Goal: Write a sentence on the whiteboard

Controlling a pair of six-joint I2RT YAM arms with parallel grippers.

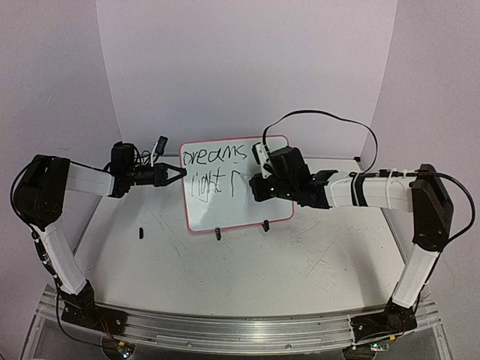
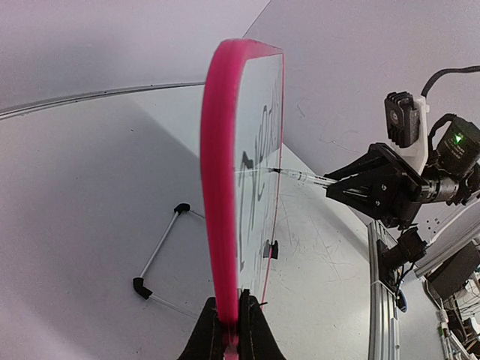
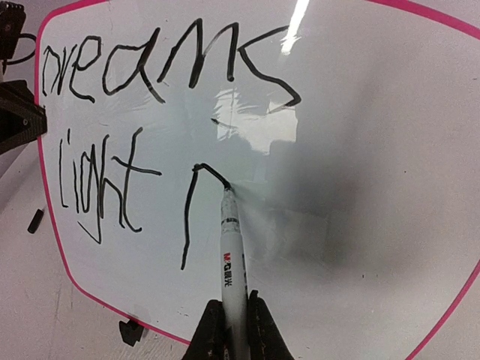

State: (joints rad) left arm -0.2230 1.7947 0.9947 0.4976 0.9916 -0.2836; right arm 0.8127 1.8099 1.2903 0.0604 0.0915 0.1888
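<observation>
The whiteboard [image 1: 225, 208], white with a red-pink frame, stands on edge at the table's middle. My left gripper [image 1: 180, 172] is shut on its left rim [image 2: 217, 187], with the pink frame pinched between the jaws [image 2: 231, 315]. My right gripper [image 3: 233, 315] is shut on a white marker [image 3: 232, 259]. The marker's tip touches the board at the end of a hooked stroke [image 3: 196, 196]. The sentence reads "dreams" [image 3: 165, 67] on the top line and "light" [image 3: 101, 184] below, with the fresh stroke right of "light". In the top view my right gripper [image 1: 256, 187] covers the board's right part.
Two black clip feet [image 1: 218, 233] [image 1: 265, 223] sit under the board's lower edge. A small black cap [image 1: 140, 232] lies on the table left of the board. A wire stand [image 2: 161, 247] lies behind the board. An aluminium rail [image 1: 240, 330] runs along the near edge.
</observation>
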